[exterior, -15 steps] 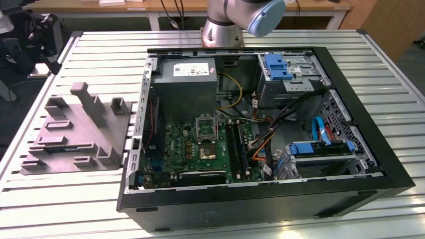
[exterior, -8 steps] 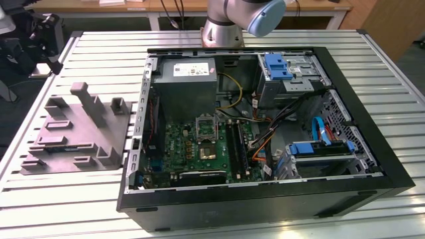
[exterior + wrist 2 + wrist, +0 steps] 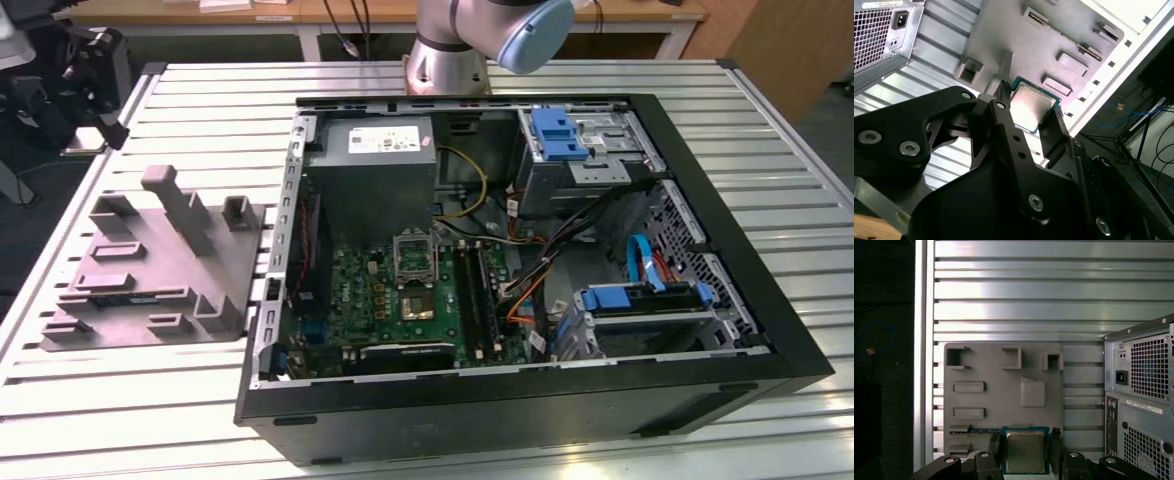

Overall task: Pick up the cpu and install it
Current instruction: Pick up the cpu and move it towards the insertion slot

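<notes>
- Your arm's base [image 3: 451,60] stands at the far side of the table [image 3: 147,420], just behind the open computer case [image 3: 507,415]. Its grey and blue joints rise from there past the upper edge of the exterior view.
- Your gripper [image 3: 1025,446] faces down toward the table, over the end where the tray lies beside the rear of the case.
- The gripper is clamped on the cpu [image 3: 1025,455]. In both wrist views a black finger [image 3: 1055,447] presses on each of two opposite edges. The chip sits flat between them, silvery lid toward the cameras, with a green board edge showing around it.
- The cpu hangs in the air, apart from the grey moulded tray [image 3: 134,270] below it. In the first wrist view it overlaps the tray's edge.
- The tray rests on the table at the exterior view's left, just beside the case, and carries upright posts and shallow pockets.
- The case lies on its side with the panel off. You can see the green motherboard [image 3: 400,290] toward its left wall and the grey power supply [image 3: 374,150] at the far end. The blue-latched drive bays [image 3: 641,297] are on the exterior view's right.
- The table is ribbed aluminium.
- Beyond its far edge stands a wooden bench [image 3: 147,14], and dark equipment [image 3: 54,90] sits at the far left. In the second wrist view, cables [image 3: 1114,115] trail on the floor past the table edge.
</notes>
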Tool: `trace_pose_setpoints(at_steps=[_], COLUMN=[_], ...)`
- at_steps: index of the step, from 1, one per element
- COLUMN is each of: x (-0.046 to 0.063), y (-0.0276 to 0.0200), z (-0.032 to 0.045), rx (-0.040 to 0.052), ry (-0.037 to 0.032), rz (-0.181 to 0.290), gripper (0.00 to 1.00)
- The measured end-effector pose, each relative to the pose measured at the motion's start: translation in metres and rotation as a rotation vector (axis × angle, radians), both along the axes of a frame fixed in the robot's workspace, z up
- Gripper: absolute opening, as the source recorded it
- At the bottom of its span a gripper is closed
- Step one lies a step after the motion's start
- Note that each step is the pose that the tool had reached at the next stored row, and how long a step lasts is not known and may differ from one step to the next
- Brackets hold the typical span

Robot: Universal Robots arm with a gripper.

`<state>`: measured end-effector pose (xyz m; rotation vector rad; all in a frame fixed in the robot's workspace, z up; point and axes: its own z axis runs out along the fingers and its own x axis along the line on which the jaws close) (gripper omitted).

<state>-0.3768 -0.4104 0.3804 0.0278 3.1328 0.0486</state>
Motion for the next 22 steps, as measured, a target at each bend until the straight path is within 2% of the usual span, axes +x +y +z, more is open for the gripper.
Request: trace_pose_setpoints(at_steps=[22], x=[0.0091], y=[0.0000], z=[0.0000], rx=[0.0001], ry=[-0.0001], rz=[0.000], gripper=[0.47])
